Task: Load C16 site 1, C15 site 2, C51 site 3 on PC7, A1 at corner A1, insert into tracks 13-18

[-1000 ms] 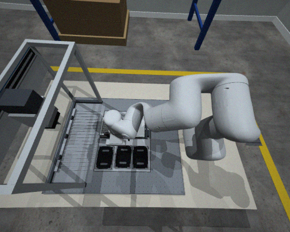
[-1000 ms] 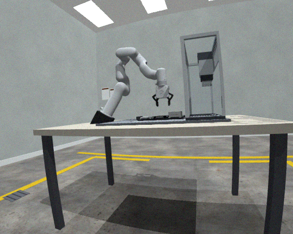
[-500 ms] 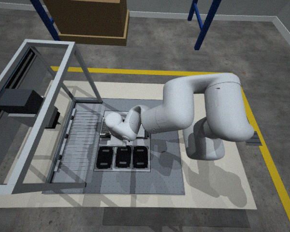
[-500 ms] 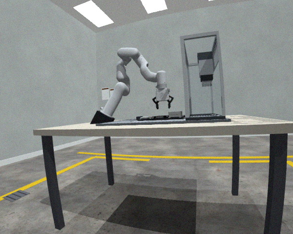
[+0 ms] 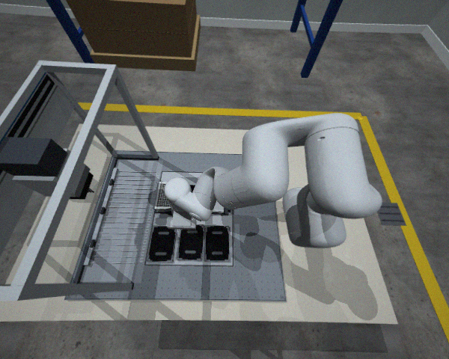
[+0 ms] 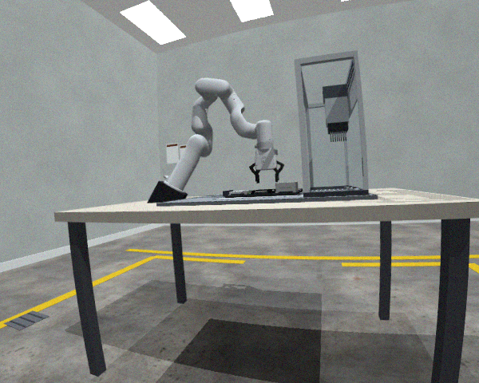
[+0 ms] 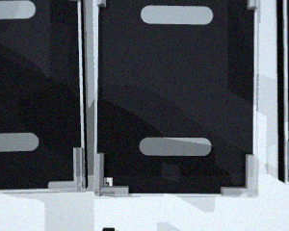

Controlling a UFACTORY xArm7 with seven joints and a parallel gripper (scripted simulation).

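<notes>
End effector (image 6: 266,175) fully spread, holding nothing, hangs above the carrier PC7 (image 5: 190,262) on the counter (image 6: 272,207), whose three dark sites (image 7: 175,96) are bare and run lengthwise toward the rails (image 5: 118,216).

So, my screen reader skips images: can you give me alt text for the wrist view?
Looking straight down on a dark carrier site framed by pale corner locators, with two light oval slots in it. Parts of neighbouring sites show at both edges; no plate or fingers appear.
</notes>
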